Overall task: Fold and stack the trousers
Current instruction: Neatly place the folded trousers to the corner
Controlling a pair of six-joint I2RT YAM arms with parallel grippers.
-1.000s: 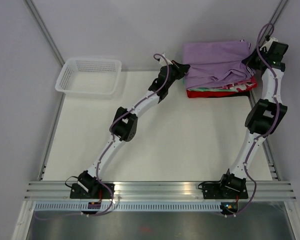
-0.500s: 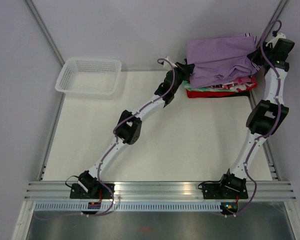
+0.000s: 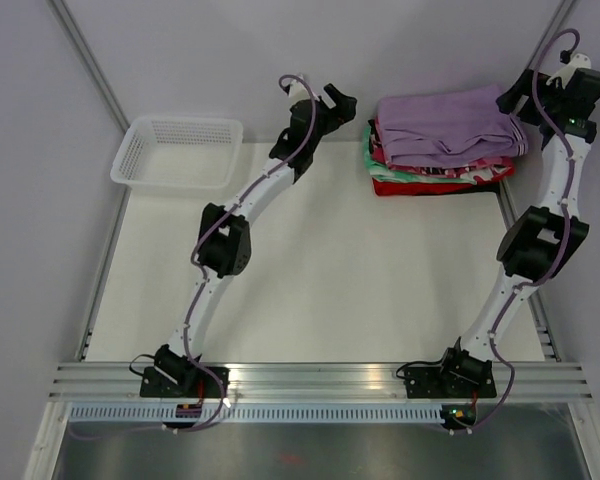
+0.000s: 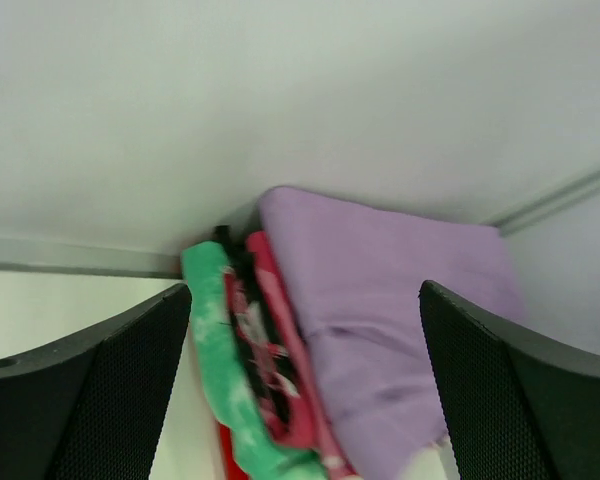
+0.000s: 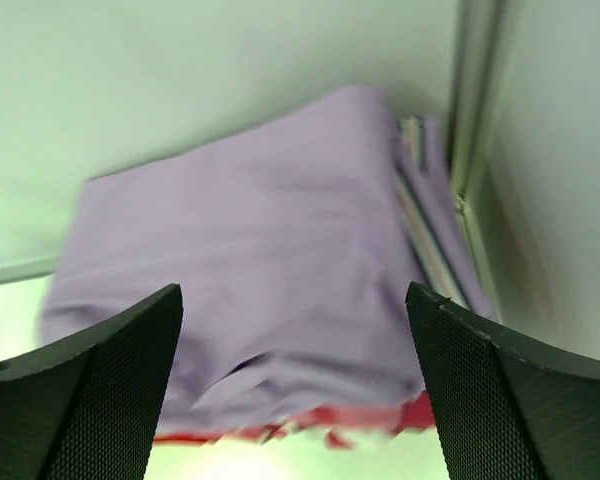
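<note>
Left hand (image 3: 342,101) and right hand (image 3: 508,98) gape empty beside lilac trousers (image 3: 450,125) topping the pile (image 3: 405,186) on the white table (image 3: 380,280).

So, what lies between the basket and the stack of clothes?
Only the left arm, as the top view shows. It crosses the stretch between the basket and the stack, and its open gripper is near the stack but apart from it.

The middle of the table (image 3: 380,280) lies open between both arms. A pile of folded clothes (image 3: 445,150) blocks the far right corner (close against the back wall), the left pincer (image 3: 342,100) just left of it, the right pincer (image 3: 513,100) at its right edge. A basket (image 3: 178,152) occupies the far left.
</note>
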